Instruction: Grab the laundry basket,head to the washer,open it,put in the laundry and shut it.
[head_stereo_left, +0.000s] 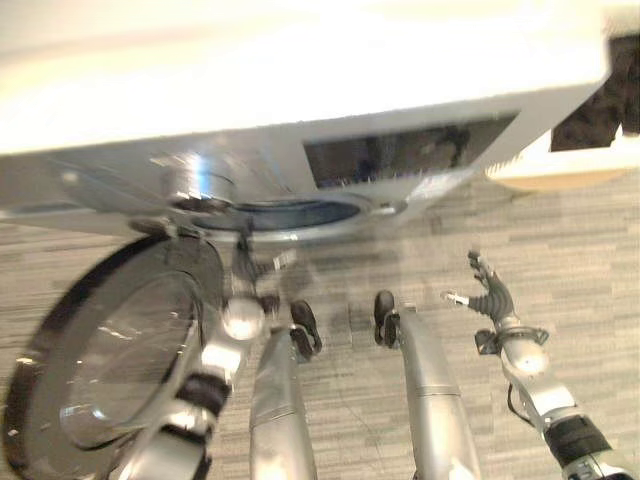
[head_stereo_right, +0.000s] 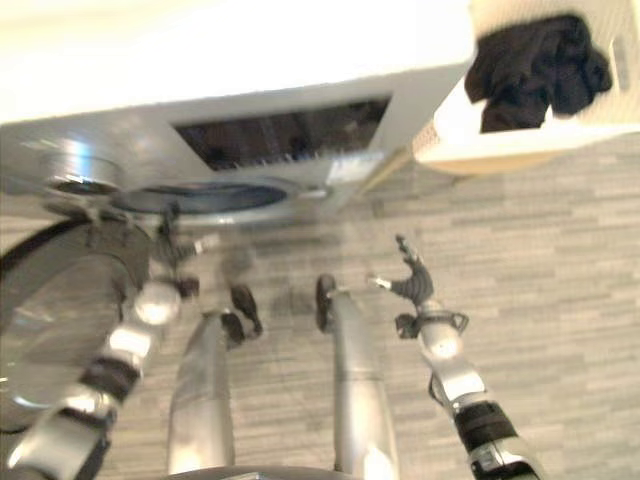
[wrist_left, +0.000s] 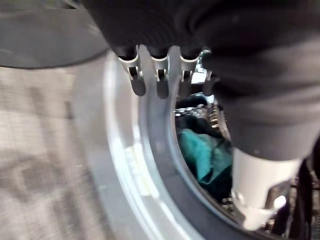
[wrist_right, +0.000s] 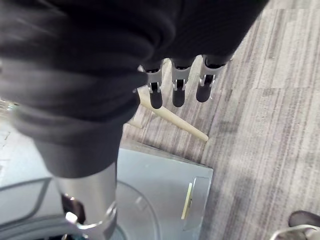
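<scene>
Two hands open: left hand (wrist_left: 155, 75) fingers straight at washer (head_stereo_left: 400, 150) drum rim; right hand (head_stereo_right: 412, 280) spread over floor (head_stereo_right: 560, 260). Door (head_stereo_left: 110, 350) open, 8 o'clock. Laundry (wrist_left: 202, 155) inside drum. Laundry basket (head_stereo_right: 530, 140) beside washer, 2 o'clock.

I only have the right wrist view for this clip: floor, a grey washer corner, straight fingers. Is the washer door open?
Observer: Yes. The round door is swung open, on the robot's left of the washer opening.
Operator: Anything in the drum?
Observer: The left wrist view shows teal cloth with darker cloth inside it.
Operator: And the basket?
Observer: The basket stands beside the washer on the robot's right, with a dark garment in it.
</scene>
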